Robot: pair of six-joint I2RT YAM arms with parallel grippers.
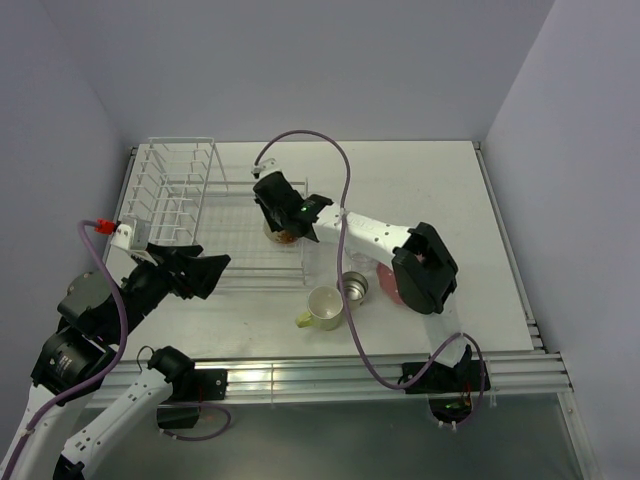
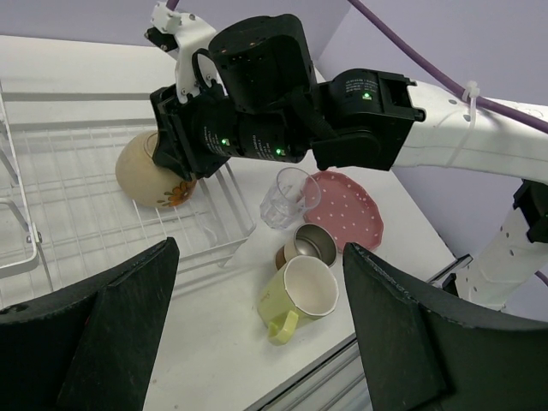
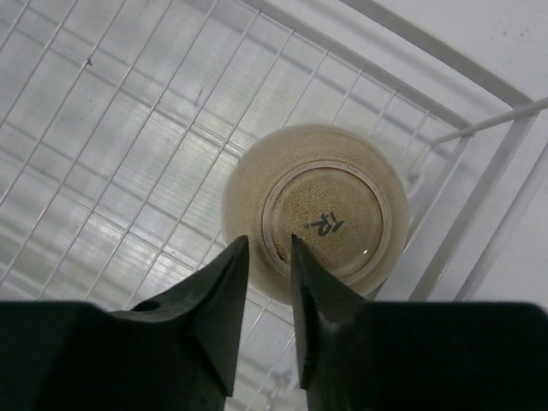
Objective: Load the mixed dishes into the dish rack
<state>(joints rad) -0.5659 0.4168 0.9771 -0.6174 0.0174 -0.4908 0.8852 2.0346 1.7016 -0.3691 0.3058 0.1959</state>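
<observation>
Showing its speckled base: upturned cream bowl (image 3: pixel 325 214).

The bowl (image 2: pixel 145 171) is turned bottom up in the low part of the rack (image 2: pixel 86 214). The glass (image 2: pixel 287 197), cup (image 2: pixel 310 244), mug (image 2: pixel 304 289) and plate (image 2: pixel 351 218) are gathered on the table (image 1: pixel 430 180) just right of the rack, with the mug nearest the front.

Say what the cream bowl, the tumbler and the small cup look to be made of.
The cream bowl: glazed ceramic by the look, with a glossy speckled surface and a raised foot ring. The tumbler: clear glass or perhaps plastic, with see-through walls. The small cup: metal, likely steel, with a grey sheen.
</observation>
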